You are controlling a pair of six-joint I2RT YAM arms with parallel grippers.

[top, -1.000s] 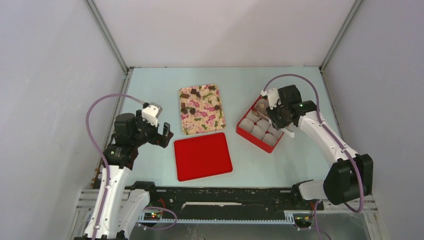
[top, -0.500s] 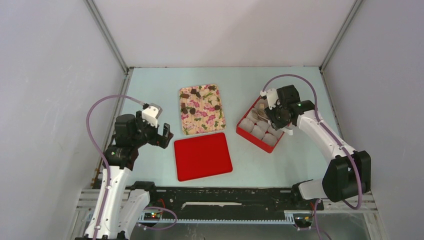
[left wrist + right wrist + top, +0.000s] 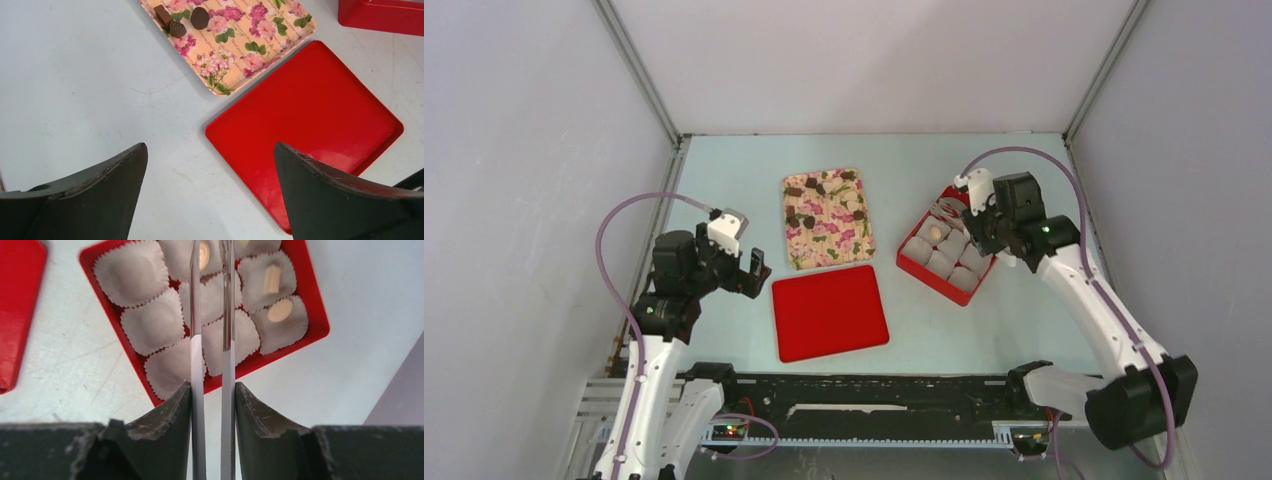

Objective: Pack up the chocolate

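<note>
**Entry: chocolate packing, step in hand**

- Right hand [image 3: 212, 388]: closed on tweezers [image 3: 196, 315], tines slightly apart, tips at top of right-wrist frame over red box [image 3: 311, 295].
- Left hand [image 3: 209, 146]: open, empty, hovering at left of overhead frame beside red lid [image 3: 310, 125].
- Chocolate: four pale pieces [image 3: 272, 278] in paper cups [image 3: 132, 270], upper right of the box. One of them seen between the tines, gripped or released not determinable. Dark pieces [image 3: 200, 17] on floral tray [image 3: 250, 50], centre of the surface [image 3: 754, 170].
- Judged step: seating a piece in a cup, most cups unfilled.
- Handling notes: straddle one piece only. Squeeze lightly, since small lumps likely to pop out or mark. Lower into the cup centre before opening. Keep the tines off the crinkled paper to avoid dragging a cup out on lifting. Fill neighbouring cups in order.
- Brands, labels, writing: none legible on box, lid or tray.
</note>
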